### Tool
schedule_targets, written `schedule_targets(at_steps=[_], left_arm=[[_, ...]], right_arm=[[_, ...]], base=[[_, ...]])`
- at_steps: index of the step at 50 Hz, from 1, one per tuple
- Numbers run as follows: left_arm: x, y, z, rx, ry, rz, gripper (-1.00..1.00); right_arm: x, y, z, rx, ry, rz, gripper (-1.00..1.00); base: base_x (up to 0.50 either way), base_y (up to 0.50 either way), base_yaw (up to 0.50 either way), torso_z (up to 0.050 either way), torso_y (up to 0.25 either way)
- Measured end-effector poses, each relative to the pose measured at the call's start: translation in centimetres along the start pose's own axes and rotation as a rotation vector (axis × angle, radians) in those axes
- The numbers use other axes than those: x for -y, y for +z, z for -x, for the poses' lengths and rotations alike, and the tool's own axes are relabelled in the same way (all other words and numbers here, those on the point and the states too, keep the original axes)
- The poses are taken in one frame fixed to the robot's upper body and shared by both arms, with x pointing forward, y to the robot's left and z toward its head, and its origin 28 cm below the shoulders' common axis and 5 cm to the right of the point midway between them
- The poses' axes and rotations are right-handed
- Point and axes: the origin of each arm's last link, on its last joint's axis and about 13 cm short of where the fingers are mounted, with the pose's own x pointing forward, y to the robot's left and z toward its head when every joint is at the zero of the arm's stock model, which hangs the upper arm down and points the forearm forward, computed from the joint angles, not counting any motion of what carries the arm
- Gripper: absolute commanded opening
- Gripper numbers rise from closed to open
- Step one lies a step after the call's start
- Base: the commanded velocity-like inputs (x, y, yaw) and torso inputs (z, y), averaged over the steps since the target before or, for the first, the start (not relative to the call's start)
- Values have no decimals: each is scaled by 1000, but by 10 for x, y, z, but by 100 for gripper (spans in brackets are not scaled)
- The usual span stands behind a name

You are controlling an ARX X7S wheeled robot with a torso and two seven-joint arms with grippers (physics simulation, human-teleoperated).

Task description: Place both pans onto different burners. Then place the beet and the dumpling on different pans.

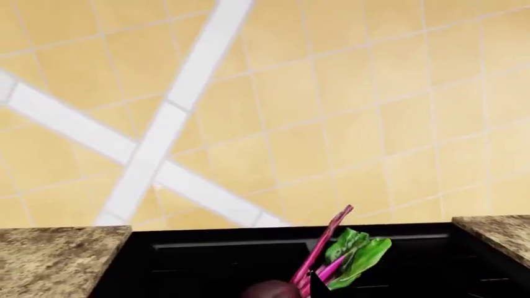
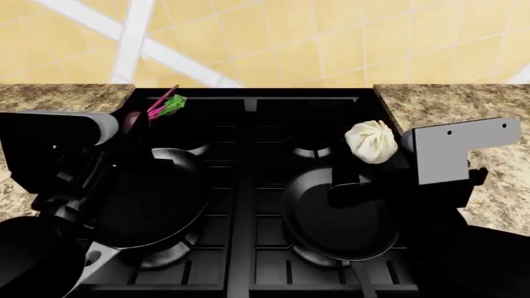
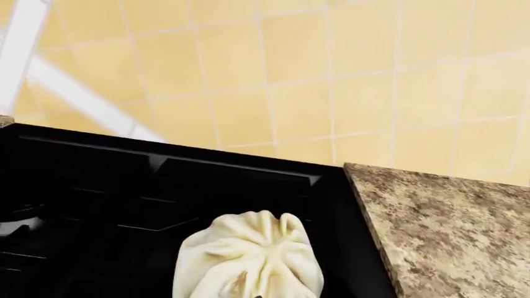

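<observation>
Stove: black, set between two speckled stone counters; every place below is given from it.
Left pan: sits on the stove's front-left burner, nothing visible in it.
Right pan: sits on the stove's front-right burner, also with nothing visible inside.
Beet: held up over the stove's back-left part, just behind the left pan, pink stems and green leaf pointing toward the wall.
Dumpling: held above the stove's right side, over the far rim of the right pan; pleats show plainly in the right wrist view.
Left gripper: dark against the dark stove; appears clamped on the beet, since the bulb hangs in the air at its tip.
Right gripper: fingers hard to make out; apparently gripping the dumpling, which is carried clear of the grates.
Step in hand: both pans look placed, so the food-to-pan step is under way.
Next move: likely bring each item over the middle of its own pan, lower it, then release.
</observation>
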Motion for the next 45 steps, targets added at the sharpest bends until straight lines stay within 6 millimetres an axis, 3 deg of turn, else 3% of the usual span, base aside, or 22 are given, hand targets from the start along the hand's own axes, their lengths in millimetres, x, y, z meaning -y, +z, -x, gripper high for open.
schedule_targets(at_steps=[11, 42, 43, 45], left_arm=[[-2, 0, 2, 2, 10, 1, -100], [-6, -5, 2, -10, 28, 4, -100], [-6, -5, 2, -10, 28, 4, -100], [-6, -6, 2, -11, 29, 3, -100]], right_arm=[[-2, -4, 12, -39, 27, 1, -100], [-11, -42, 15, -166, 82, -30, -100], [-12, -43, 15, -168, 83, -29, 100], [-12, -43, 15, -170, 85, -27, 100]], base=[[0, 0, 0, 0, 1], [0, 0, 0, 0, 0], [0, 0, 0, 0, 0], [0, 0, 0, 0, 0]])
